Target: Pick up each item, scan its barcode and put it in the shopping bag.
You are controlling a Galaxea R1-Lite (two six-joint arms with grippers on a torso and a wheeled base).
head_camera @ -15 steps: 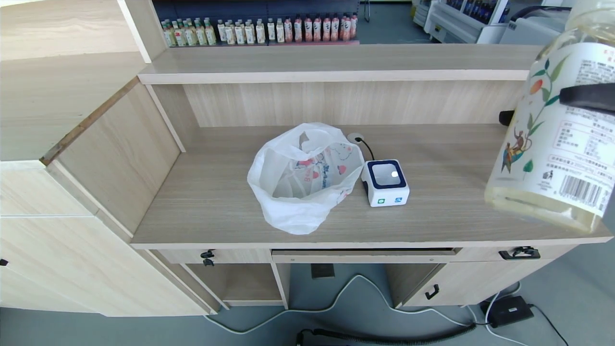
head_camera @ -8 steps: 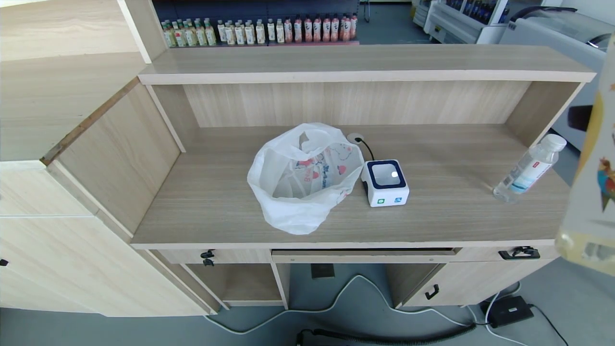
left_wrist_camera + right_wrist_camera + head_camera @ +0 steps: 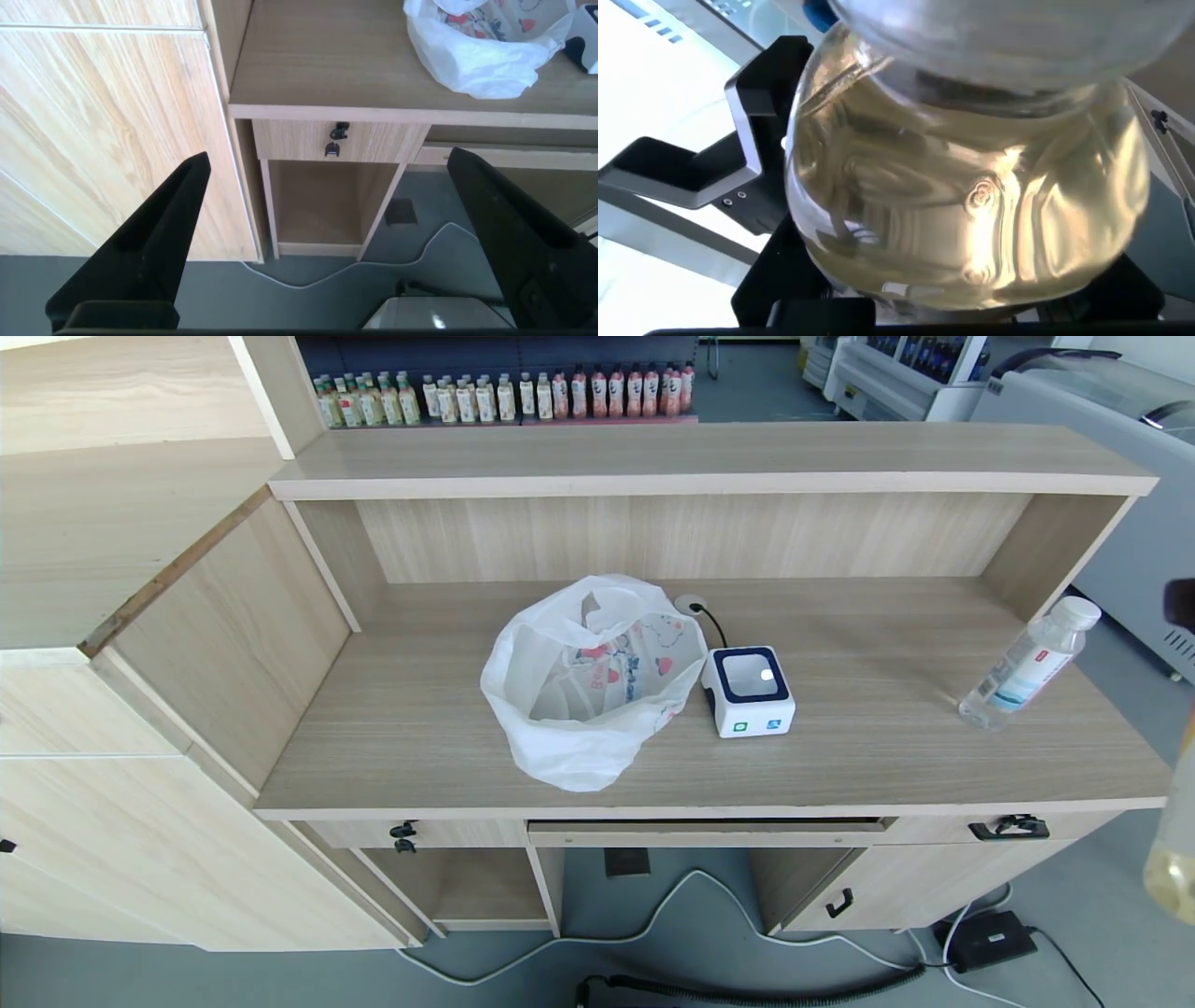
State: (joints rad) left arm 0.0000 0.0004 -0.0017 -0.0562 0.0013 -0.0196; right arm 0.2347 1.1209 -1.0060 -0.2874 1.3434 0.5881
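A white plastic shopping bag (image 3: 588, 681) stands open in the middle of the wooden counter (image 3: 868, 765), with the small white barcode scanner (image 3: 748, 691) just to its right. A clear water bottle (image 3: 1025, 665) stands near the counter's right end. My right gripper (image 3: 962, 140) is shut on a big bottle of pale yellow drink (image 3: 990, 233), its black fingers (image 3: 757, 112) clamped on both sides. A sliver of that bottle (image 3: 1176, 863) shows at the head view's right edge, off the counter. My left gripper (image 3: 327, 252) hangs open and empty below the counter's front left.
A raised back shelf (image 3: 653, 457) and side walls enclose the counter. Drawers, a key (image 3: 334, 145) and an open cubby lie under the front edge. Cables trail on the floor (image 3: 709, 933). Shelves of drinks stand far behind.
The yellow drink bottle in my right gripper has swung right, almost out of the head view, uncovering the water bottle on the counter. Bag and scanner have not moved.
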